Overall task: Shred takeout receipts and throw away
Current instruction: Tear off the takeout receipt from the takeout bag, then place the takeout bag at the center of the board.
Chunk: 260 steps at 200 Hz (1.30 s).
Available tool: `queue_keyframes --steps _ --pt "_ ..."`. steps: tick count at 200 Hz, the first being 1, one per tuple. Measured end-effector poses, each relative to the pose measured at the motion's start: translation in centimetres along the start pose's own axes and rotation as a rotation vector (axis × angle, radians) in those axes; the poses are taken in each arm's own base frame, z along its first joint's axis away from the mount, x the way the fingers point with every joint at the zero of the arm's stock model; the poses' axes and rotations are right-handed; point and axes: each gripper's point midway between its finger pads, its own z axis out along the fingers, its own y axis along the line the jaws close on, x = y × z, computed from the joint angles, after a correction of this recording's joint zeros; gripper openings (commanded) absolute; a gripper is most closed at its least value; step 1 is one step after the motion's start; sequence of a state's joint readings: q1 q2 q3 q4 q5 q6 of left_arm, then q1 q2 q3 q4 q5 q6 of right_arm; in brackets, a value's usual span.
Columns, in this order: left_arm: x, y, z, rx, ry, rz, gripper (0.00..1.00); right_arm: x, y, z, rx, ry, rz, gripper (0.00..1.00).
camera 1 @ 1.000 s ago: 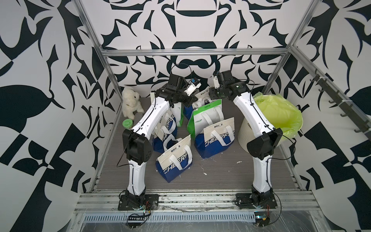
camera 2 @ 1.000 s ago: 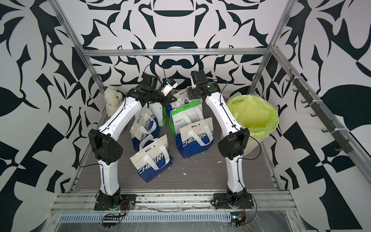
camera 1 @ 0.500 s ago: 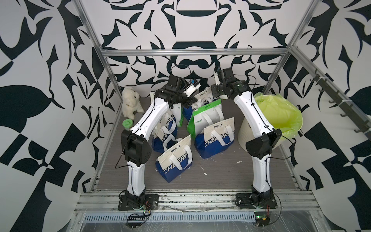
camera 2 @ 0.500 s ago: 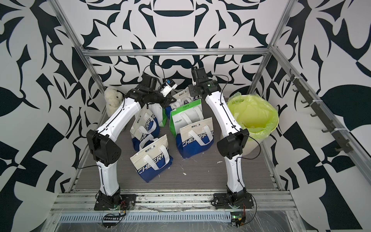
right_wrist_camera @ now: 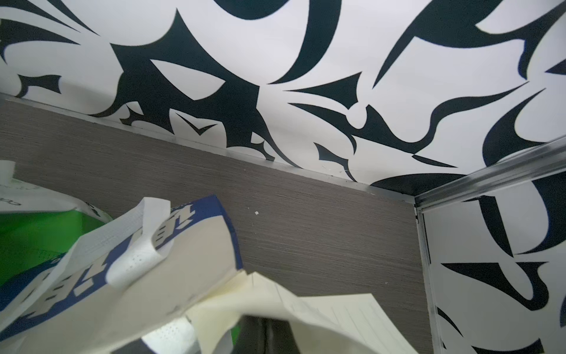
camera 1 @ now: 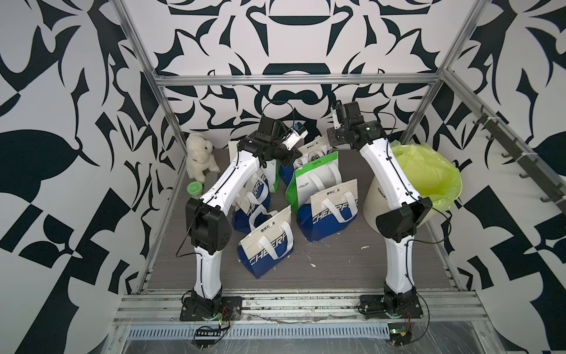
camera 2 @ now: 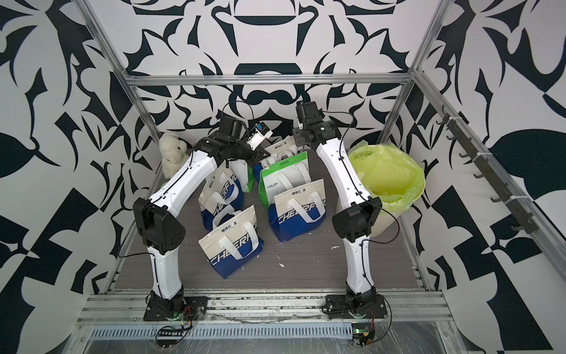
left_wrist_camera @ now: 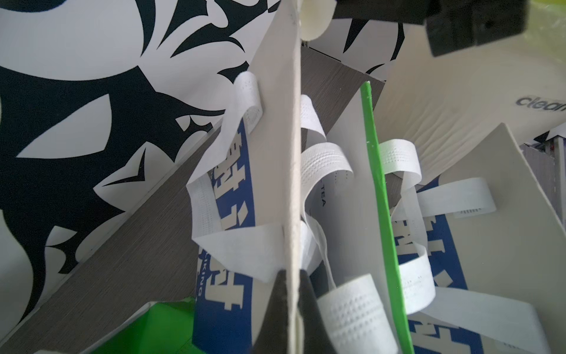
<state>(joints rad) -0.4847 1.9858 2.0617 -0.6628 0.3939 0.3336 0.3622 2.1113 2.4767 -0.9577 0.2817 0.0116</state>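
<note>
left gripper [left_wrist_camera: 292,309] clamped top edge of a bag, right gripper [right_wrist_camera: 265,332] pinched takeout receipt; bin [camera 1: 373,202] nearer right arm

Walls [camera 1: 291,46] show black-and-white swirls; worktop [camera 1: 337,269] is grey wood-grain; bags [camera 1: 266,254] blue-and-white, two bags [camera 1: 318,176] green-and-white; bin liner [camera 1: 428,174] yellow-green; plush toy [camera 1: 199,156] cream.

Receipt [right_wrist_camera: 337,309] (cream) partly off-frame
</note>
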Motion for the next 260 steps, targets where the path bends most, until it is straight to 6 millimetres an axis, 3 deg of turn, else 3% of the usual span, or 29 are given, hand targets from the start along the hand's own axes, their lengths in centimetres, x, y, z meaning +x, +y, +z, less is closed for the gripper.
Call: queue_keyframes --steps 51,88,103,118,123,128,132,134,162,199,226,245,260 --pt "0.5 0.3 0.0 -0.013 0.018 -0.007 0.0 0.8 -4.8 0.6 0.105 0.032 0.057 0.0" --pt "0.7 0.9 0.1 -0.046 0.023 -0.006 0.0 0.9 -5.6 0.4 0.112 0.036 0.08 0.0" --pt "0.5 1.7 0.2 -0.085 0.019 -0.005 0.44 0.9 -5.1 -0.1 0.084 0.038 0.094 0.0" --pt "0.2 2.4 0.4 -0.121 0.008 -0.012 0.63 0.9 -4.7 -1.0 0.049 0.041 0.116 0.0" --pt "0.0 2.7 0.5 -0.13 0.004 -0.014 0.78 0.9 -4.5 -1.5 0.034 0.04 0.125 0.0" --pt "-0.3 3.0 0.6 -0.14 -0.003 -0.015 0.83 0.9 -4.3 -2.0 0.015 0.039 0.135 0.0" --pt "-0.5 3.2 0.6 -0.148 -0.007 -0.019 0.97 0.8 -4.2 -2.4 0.003 0.037 0.142 0.0" --pt "-0.7 3.4 0.7 -0.152 -0.01 -0.019 1.0 0.8 -4.1 -2.7 -0.004 0.034 0.147 0.0" --pt "-1.6 4.5 1.2 -0.185 -0.036 -0.022 0.99 0.5 -3.5 -6.6 -0.089 0.008 0.199 0.0" --pt "-1.3 4.4 1.4 -0.202 -0.064 -0.022 1.0 1.5 -2.6 -11.6 -0.203 -0.008 0.255 0.0" --pt "-1.1 1.7 0.3 -0.098 -0.102 -0.023 0.96 2.7 -1.3 -14.0 -0.308 -0.006 0.302 0.0" --pt "-2.8 -1.2 -1.6 0.013 -0.175 -0.028 0.87 3.5 0.0 -15.1 -0.393 -0.004 0.333 0.0" --pt "-4.7 -4.1 -3.7 0.111 -0.247 -0.024 0.86 4.4 1.2 -16.1 -0.469 -0.003 0.354 0.0"
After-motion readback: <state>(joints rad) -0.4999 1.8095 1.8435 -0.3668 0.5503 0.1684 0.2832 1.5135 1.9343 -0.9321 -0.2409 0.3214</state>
